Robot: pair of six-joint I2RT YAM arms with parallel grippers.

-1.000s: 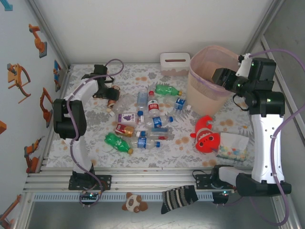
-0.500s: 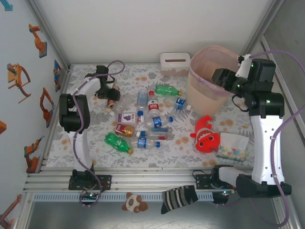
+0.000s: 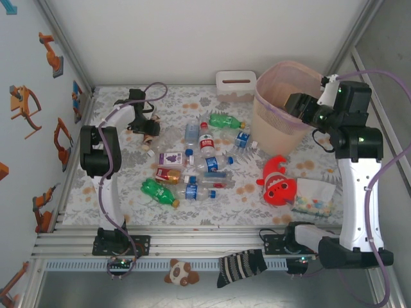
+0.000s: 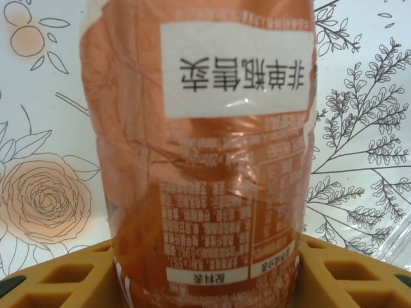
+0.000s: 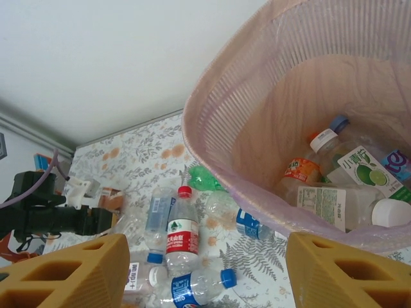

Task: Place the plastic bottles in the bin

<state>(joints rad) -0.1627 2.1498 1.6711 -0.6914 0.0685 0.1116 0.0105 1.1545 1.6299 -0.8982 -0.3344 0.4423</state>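
Between the fingers (image 4: 58,282) of the left claw (image 3: 142,122) sits a brown bottle (image 4: 205,160), and it's a firm pinch: an orange finger presses in on each side of it. Its white label runs upside down straight ahead of the claw, and the flowered cloth (image 4: 359,128) shows to either side.

Over to the right claw (image 5: 207,240): fingers spread wide, nothing between them. It hangs over the bin (image 5: 212,154), whose mouth opens just ahead and to its right. Down inside there's already a small haul: an orange-labelled bottle (image 5: 302,170), a lime-labelled bottle (image 5: 363,170) and a white cap (image 5: 392,212) showing beside them.

Ahead and to the left of the right claw, outside the bin wall, the loose bottles (image 3: 199,163) lie scattered on the cloth. That puts them between the two claws, all on their sides. A red-labelled bottle (image 5: 183,234) lies closest to the middle, blue-labelled ones sit around it, and a green bottle (image 3: 225,120) rests near the bin. A purple-labelled bottle (image 3: 171,157) and a second green one (image 3: 159,191) lie well back from the left claw, towards the arm bases.

Behind the right claw, on the near side of the bin, lies a red fish toy (image 3: 279,183). A white tissue box (image 3: 235,83) stands just left of the bin, at the far edge.
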